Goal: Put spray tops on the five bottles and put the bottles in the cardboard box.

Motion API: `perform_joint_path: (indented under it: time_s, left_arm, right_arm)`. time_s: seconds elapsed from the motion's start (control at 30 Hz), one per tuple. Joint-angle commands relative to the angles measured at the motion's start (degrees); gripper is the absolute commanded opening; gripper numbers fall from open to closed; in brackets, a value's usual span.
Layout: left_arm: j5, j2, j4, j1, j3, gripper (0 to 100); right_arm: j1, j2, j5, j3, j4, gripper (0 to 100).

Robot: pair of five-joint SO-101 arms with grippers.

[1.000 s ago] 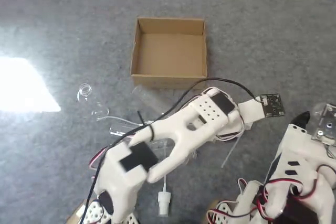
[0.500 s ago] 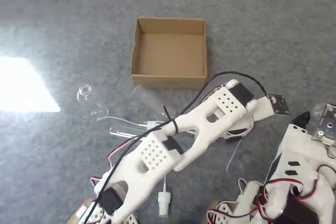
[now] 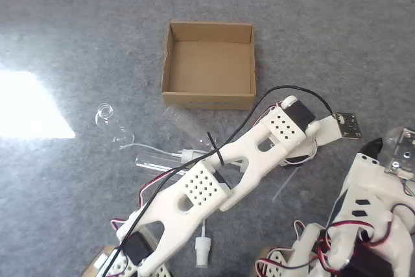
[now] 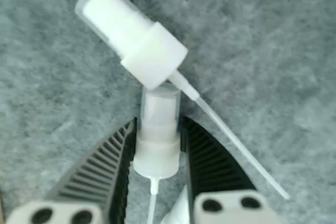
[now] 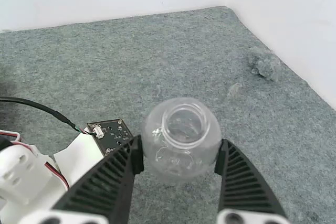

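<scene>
The left claw (image 4: pixel 157 124) is clamping a spray top (image 4: pixel 156 153) by its collar, a jaw pressing each side, while the top is lying flat on the bench (image 4: pixel 273 51). Its long axis is running along the jaws rather than across them. The capped head is pointing away from the wrist and the thin dip tube back towards it. A second top (image 4: pixel 139 35) is lying aslant just beyond, its collar touching the held top's head, so a lift is likely to nudge it.

The right claw (image 5: pixel 180 144) is gripping a bottle (image 5: pixel 178 158) by the body, with the open mouth facing up at its wrist.

In the high view the left arm (image 3: pixel 214 186) is stretching diagonally across the bench, its wrist ending near the right arm (image 3: pixel 369 205), so the two claws are lying close together. As I judge it, the coming move is turning on that tube. It is aiming the wrong way for the bottle's mouth, and the left wrist will need to swing it round.

A loose top (image 3: pixel 202 249) is lying by the arm bases. Farther out, three bare bottles (image 3: pixel 107 116) (image 3: pixel 185 124) are waiting, and beyond them the box (image 3: pixel 207 100) is standing open with no bottle inside.
</scene>
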State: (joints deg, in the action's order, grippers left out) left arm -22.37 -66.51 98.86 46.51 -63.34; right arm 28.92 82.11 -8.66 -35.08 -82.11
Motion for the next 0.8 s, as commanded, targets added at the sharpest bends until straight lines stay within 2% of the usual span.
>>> perform_joint_path:
  time_s: [0.0, 0.13, 0.4, 0.77]
  left_arm:
    - [0.88, 1.23, 1.85, -0.26, -1.71, 1]
    - [2.29, 4.13, 1.85, -0.44, -1.36, 1]
    - [7.3, 13.89, 1.85, -7.74, -1.54, 1]
    - [13.36, 24.62, 1.49, -12.66, -1.71, 1]
  right_arm:
    - [0.4, 0.4, -0.79, 0.44, 1.36, 13.4]
    - [0.4, 0.4, -0.79, 0.44, 1.36, 13.4]
    - [0.4, 0.4, -0.79, 0.35, 1.89, 13.4]
    - [0.4, 0.4, -0.7, 0.26, 2.24, 13.4]
